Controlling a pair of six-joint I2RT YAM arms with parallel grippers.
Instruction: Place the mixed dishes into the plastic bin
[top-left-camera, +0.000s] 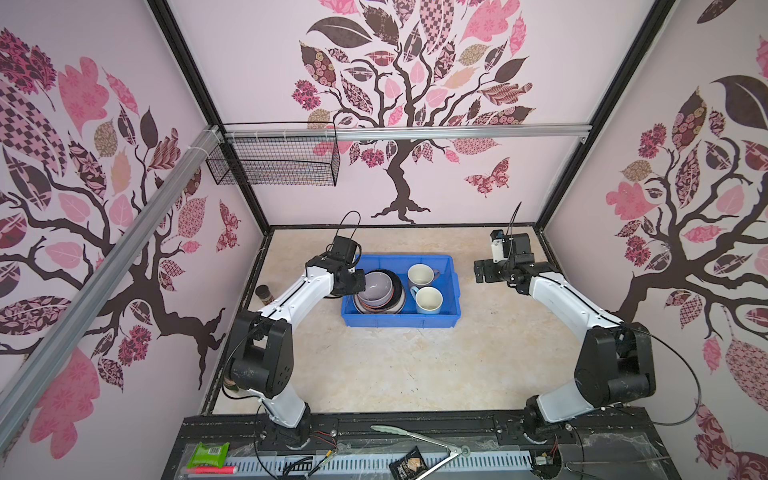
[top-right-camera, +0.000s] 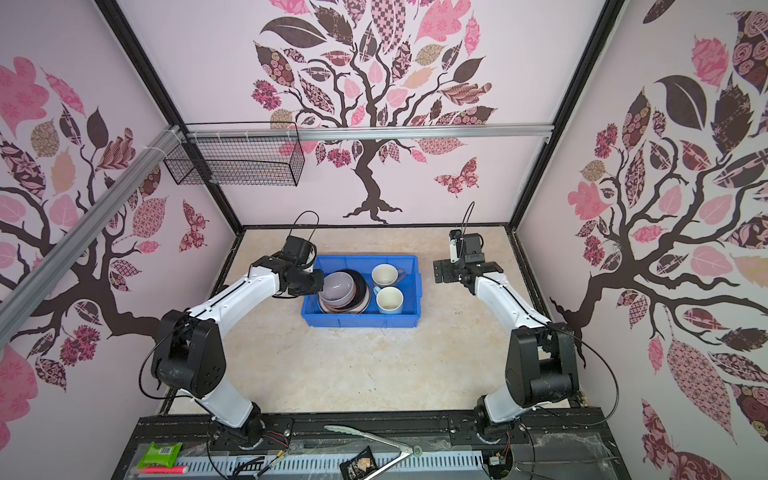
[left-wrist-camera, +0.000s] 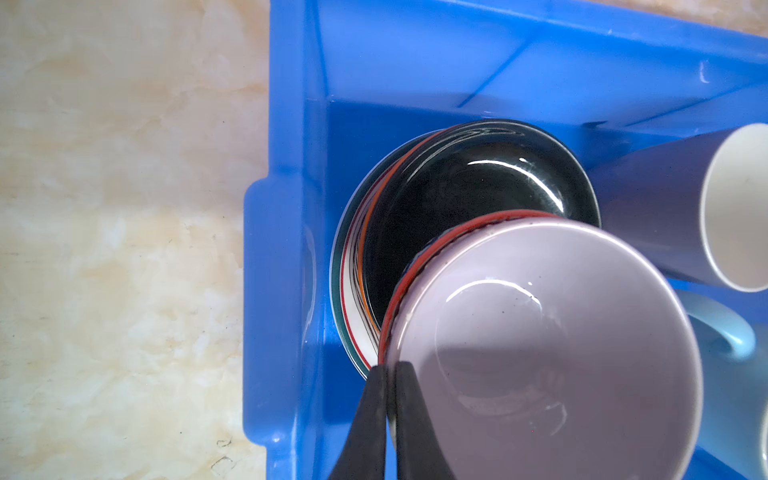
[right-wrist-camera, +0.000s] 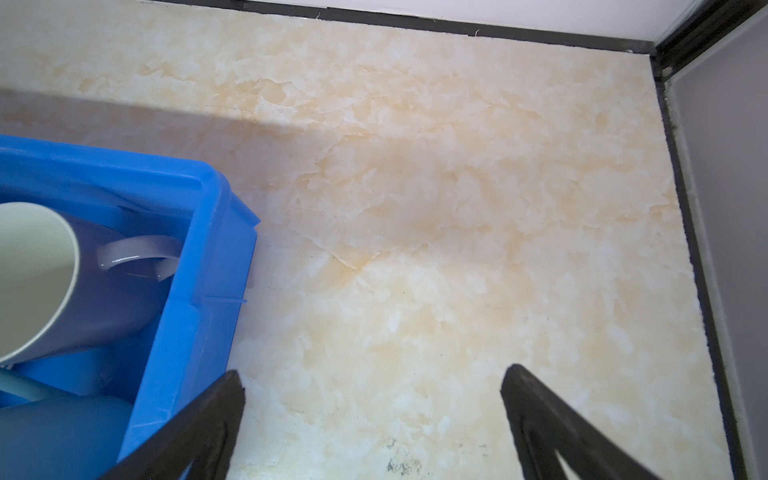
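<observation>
pink walls with a printed tree stand around a pale marbled bench (top-left-camera: 374, 374). at its far left, near the wall, a small dark jar (top-left-camera: 264, 294) stands alone. next comes the left tool (left-wrist-camera: 388, 370): its two black fingers (left-wrist-camera: 365, 415) are pressed together on the rim of the bowl (left-wrist-camera: 540, 340), one outside and one inside. the bowl, grey inside with a pale edge, is tilted over a stack of plates (left-wrist-camera: 469, 195) in the left half of the blue bin (top-left-camera: 399, 321); the top plate is black. whether the bowl rests on the stack i cannot tell. in the right half of the bin stand upright the far mug (top-left-camera: 422, 275) and, just beside it, the near mug (top-left-camera: 429, 300). right of the bin, apart from it, the right tool (right-wrist-camera: 372, 374) hangs over bare bench with its fingers wide apart, holding nothing.
</observation>
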